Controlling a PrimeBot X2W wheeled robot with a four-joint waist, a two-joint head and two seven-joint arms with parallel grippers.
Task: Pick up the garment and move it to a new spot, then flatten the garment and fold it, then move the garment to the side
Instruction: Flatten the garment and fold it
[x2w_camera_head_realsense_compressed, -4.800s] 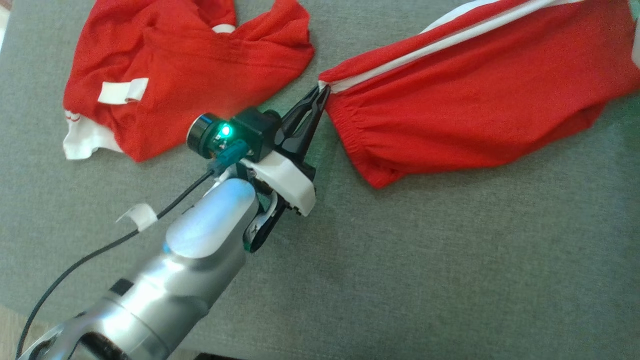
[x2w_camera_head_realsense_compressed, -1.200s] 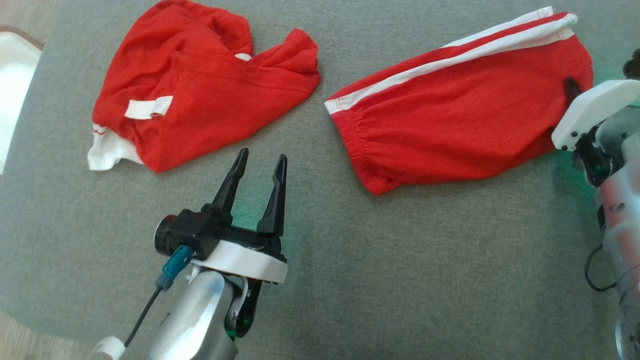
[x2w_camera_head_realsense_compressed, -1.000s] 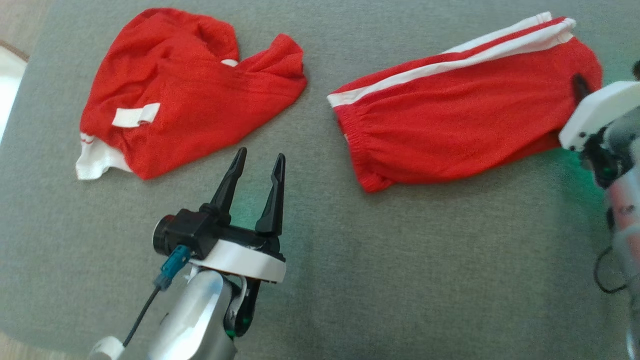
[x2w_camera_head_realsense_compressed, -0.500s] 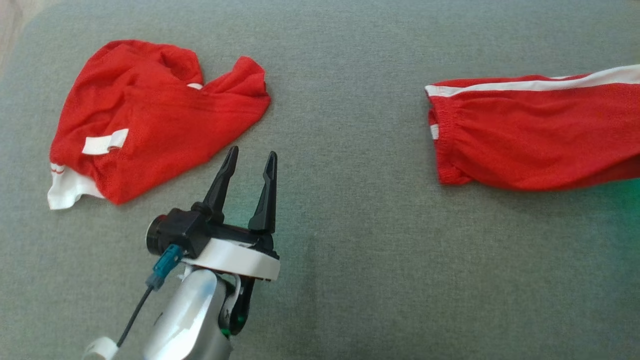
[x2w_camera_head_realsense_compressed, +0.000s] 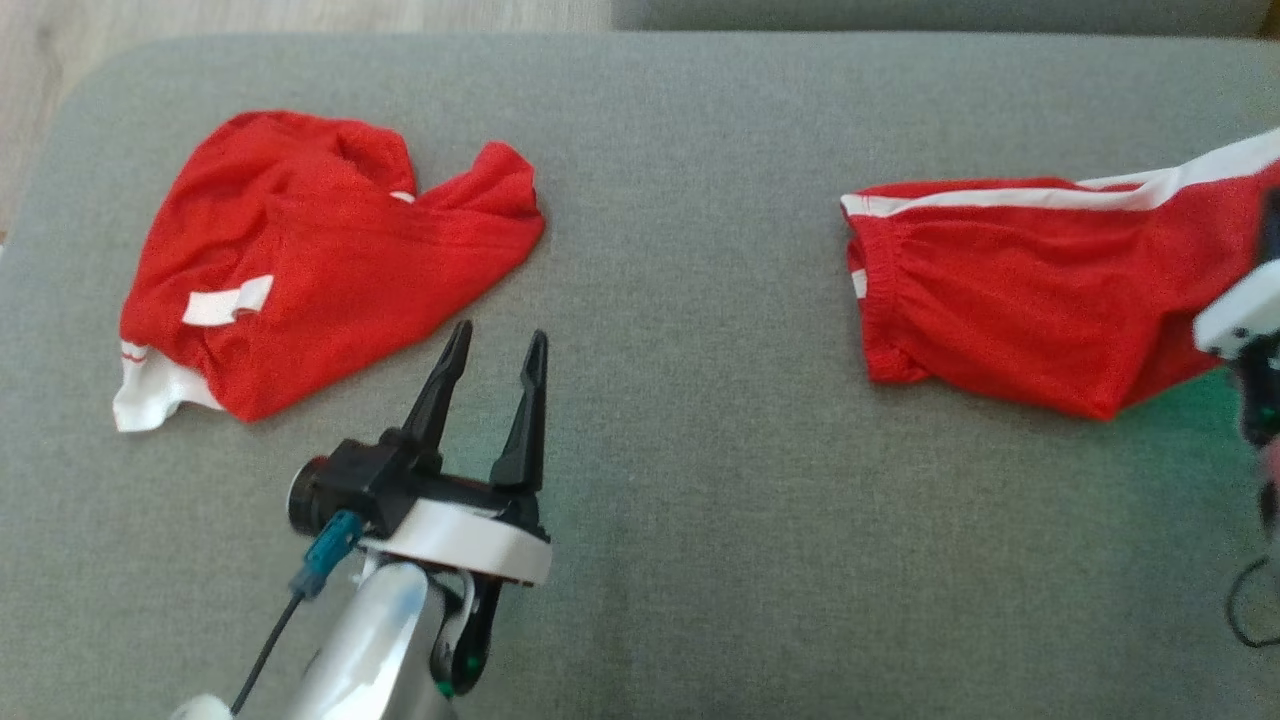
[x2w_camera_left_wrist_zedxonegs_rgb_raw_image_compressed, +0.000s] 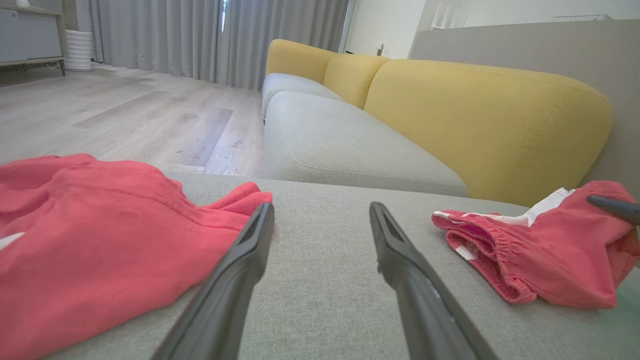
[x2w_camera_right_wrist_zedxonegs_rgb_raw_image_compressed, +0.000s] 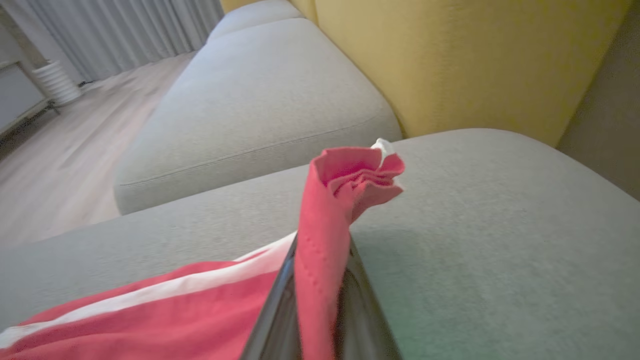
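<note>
The right claw (x2w_camera_right_wrist_zedxonegs_rgb_raw_image_compressed: 322, 260) is clenched on a bunched fold at the edge of the red shorts, with cloth poking up between its fingers. From that pinch the shorts (x2w_camera_head_realsense_compressed: 1010, 310) trail across the right side of the grey cushion (x2w_camera_head_realsense_compressed: 700, 500), white stripe along the far edge and elastic waistband toward the middle. The left claw (x2w_camera_head_realsense_compressed: 500, 332) hangs released above the cushion, touching nothing, near a crumpled red shirt (x2w_camera_head_realsense_compressed: 300, 270) on the left.

This looks like the fold, with the held end coming over toward the waistband. To do it well, grip firmly and lift enough that the waistband does not drag and roll. Then lay the held end over the waistband half, edges lined up.
</note>
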